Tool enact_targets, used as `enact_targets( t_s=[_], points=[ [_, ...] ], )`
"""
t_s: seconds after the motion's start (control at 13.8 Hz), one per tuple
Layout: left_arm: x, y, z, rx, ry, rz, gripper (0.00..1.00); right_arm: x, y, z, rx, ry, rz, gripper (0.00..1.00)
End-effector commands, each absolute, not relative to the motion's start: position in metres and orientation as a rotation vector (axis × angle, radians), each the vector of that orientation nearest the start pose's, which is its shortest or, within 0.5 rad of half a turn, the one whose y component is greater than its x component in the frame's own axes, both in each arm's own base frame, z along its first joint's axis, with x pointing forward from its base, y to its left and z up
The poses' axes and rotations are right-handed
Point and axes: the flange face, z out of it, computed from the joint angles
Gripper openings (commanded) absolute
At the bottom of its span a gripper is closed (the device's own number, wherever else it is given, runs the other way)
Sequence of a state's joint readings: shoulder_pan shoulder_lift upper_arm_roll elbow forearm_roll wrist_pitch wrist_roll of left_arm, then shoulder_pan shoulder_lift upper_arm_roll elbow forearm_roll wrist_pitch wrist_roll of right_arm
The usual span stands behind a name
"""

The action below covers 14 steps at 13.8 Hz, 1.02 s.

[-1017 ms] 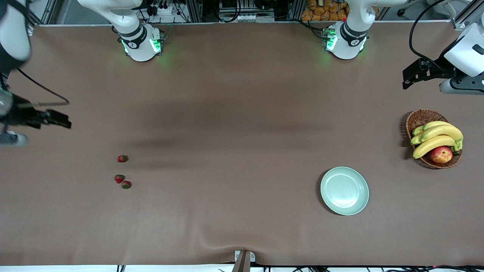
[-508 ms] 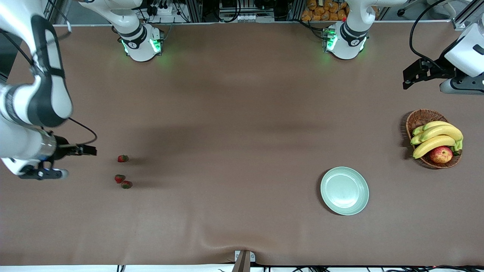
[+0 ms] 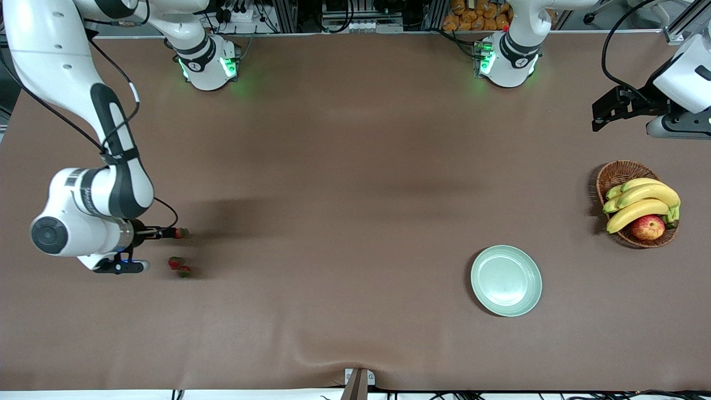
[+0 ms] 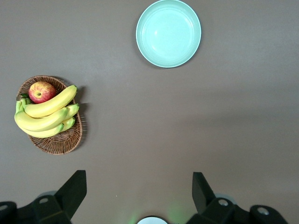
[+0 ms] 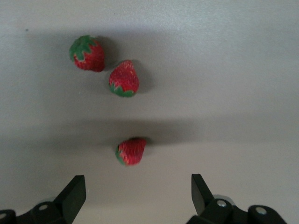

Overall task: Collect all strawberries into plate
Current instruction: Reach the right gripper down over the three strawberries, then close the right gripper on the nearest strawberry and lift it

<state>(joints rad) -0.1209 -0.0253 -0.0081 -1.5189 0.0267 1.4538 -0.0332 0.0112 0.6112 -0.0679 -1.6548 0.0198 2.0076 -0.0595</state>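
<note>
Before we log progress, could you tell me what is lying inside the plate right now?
The plate holds nothing; its whole inner surface shows bare in the front and left wrist views. All three strawberries lie on the table under the open right gripper.

Wide table under a plain matte brown cloth (image 3: pixel 355 166), cloth rippled at the edge nearest the front camera, soft shadow bands across its middle. Along the farthest edge: grey aluminium framing (image 3: pixel 289 14), black cables (image 3: pixel 611 44), a heap of orange-brown lumps (image 3: pixel 477 14). Even overhead light.
</note>
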Motion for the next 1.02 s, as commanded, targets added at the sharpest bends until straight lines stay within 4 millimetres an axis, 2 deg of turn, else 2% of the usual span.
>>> enact_targets(
  t_s=[0.0, 0.07, 0.29, 0.65, 0.94],
  points=[
    [0.527, -0.063, 0.657, -3.118, 0.165, 0.041, 1.0, 0.655, -0.02, 0.222, -3.132, -0.048, 0.388, 1.0],
    [0.527, -0.063, 0.657, -3.118, 0.165, 0.041, 1.0, 0.657, -0.017, 0.222, -3.136, -0.056, 0.365, 1.0],
    [0.527, -0.063, 0.657, -3.118, 0.165, 0.041, 1.0, 0.654, -0.011, 0.203, -3.134, -0.073, 0.401, 1.0],
    [0.527, -0.063, 0.657, -3.118, 0.165, 0.041, 1.0, 0.641, -0.013, 0.183, -3.124, -0.069, 0.465, 1.0],
    [0.528, -0.063, 0.656, -3.118, 0.165, 0.044, 1.0, 0.641, -0.017, 0.182, -3.124, -0.06, 0.461, 1.0]
  ],
)
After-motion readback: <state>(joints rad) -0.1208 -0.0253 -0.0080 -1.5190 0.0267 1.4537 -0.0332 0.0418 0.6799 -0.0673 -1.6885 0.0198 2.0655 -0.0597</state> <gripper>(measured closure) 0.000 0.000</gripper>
